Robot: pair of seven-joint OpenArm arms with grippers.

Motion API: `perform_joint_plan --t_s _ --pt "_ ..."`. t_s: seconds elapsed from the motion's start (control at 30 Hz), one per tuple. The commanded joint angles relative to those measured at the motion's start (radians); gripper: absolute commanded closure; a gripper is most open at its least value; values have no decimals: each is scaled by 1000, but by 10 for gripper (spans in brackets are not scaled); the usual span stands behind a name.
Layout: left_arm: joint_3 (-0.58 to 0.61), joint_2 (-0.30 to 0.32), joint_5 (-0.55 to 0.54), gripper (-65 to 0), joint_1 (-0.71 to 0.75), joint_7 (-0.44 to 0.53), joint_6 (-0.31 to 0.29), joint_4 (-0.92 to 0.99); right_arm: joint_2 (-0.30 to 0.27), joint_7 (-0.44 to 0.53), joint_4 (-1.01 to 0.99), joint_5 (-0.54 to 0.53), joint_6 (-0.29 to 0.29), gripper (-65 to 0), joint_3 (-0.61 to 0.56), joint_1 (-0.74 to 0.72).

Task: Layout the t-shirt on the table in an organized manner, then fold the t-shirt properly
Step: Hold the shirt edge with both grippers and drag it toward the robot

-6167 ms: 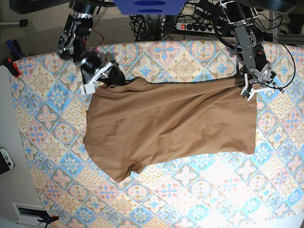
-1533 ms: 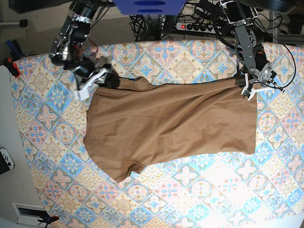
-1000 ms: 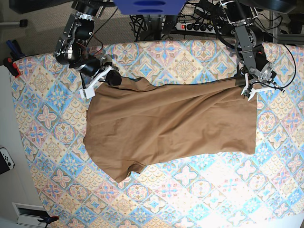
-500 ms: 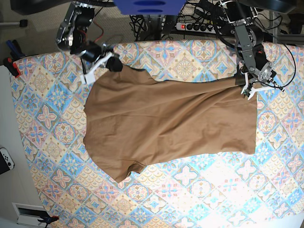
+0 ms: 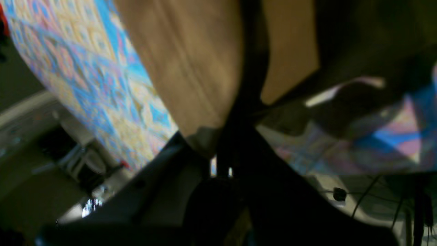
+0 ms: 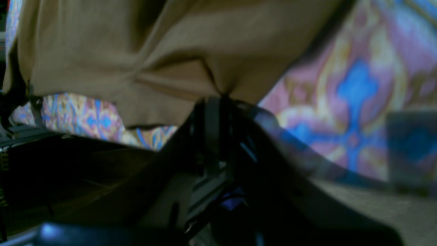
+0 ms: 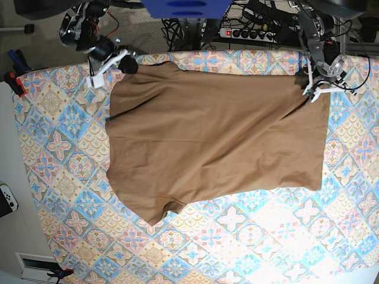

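The tan-brown t-shirt (image 7: 213, 142) lies spread on the patterned table (image 7: 59, 148), with a short sleeve at the near left. My right gripper (image 7: 121, 64), at the far left of the base view, is shut on the shirt's far left corner. In the right wrist view the gripper (image 6: 218, 102) pinches a bunch of cloth (image 6: 136, 51). My left gripper (image 7: 314, 89), at the far right, is shut on the shirt's far right corner. In the left wrist view the gripper (image 5: 222, 160) clamps the shirt's edge (image 5: 191, 61) over the table (image 5: 85, 78).
Both grippers are close to the table's far edge. A power strip (image 7: 249, 32) and cables lie on the floor behind it. A red-handled tool (image 7: 15, 83) sits at the left edge. A white controller (image 7: 7, 200) lies off the table to the left.
Both grippers have pulled the shirt's far edge toward the table's far edge. The shirt now lies wider and flatter, its top edge nearly straight.
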State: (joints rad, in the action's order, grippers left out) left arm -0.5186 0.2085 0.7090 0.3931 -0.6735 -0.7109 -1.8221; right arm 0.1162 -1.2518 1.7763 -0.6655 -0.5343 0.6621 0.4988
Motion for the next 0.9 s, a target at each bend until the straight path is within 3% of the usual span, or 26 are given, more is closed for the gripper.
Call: perform_joint_plan --t_s 0.0,0.23,0.47,0.77,0.87 --pt "-4 13 13 0 -6 1 13 -14 -5 -9 21 11 -5 0 3 16" --pt "-4 10 65 0 -3 1 13 -12 -3 -10 56 13 -5 0 5 79" --pt "-2 9 77 0 -4 2 13 -12 -2 -12 56 11 -5 0 98 110" --pt "-1 6 79 0 -9 1 13 -12 -2 -13 69 14 -5 -1 92 117" --pt "-2 6 79 -3 -7 1 13 -14 -2 -13 110 10 -5 -153 94 117"
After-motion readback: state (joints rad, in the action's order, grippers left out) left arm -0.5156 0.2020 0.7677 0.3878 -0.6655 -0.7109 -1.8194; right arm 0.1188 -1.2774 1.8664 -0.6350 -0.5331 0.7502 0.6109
